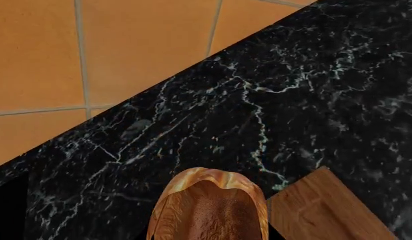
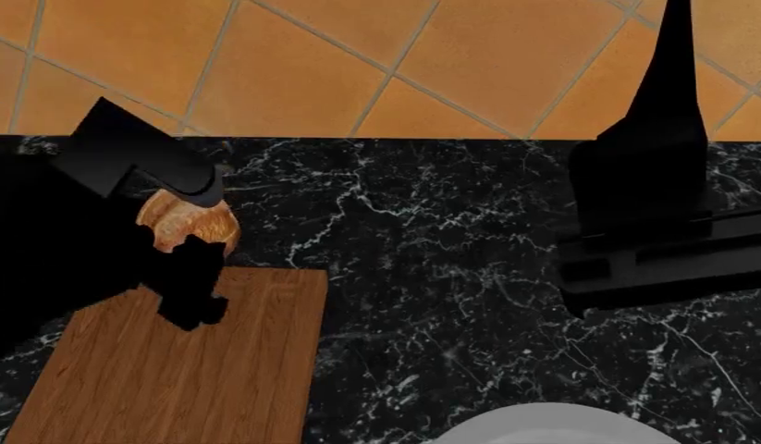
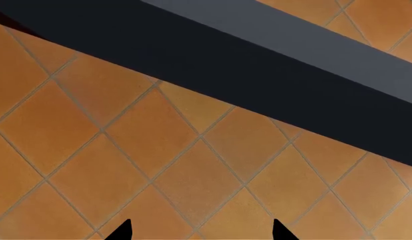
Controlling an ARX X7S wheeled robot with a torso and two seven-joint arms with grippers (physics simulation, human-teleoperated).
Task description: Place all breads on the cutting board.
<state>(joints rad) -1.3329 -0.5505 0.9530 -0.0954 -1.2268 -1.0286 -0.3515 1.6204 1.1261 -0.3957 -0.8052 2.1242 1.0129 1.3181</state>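
Bread rolls: one in sight, a golden-brown roll (image 2: 183, 222) at the far edge of the board, partly hidden by the left arm.
Cutting boards: one brown wooden cutting board (image 2: 183, 370).
White plates: one plate (image 2: 541, 430), only its rim peeking in at the near edge.
Counters: one black marble counter (image 2: 454, 277).
Robot arms: two, one on each side.
Walls: one orange tiled wall (image 2: 355, 55).
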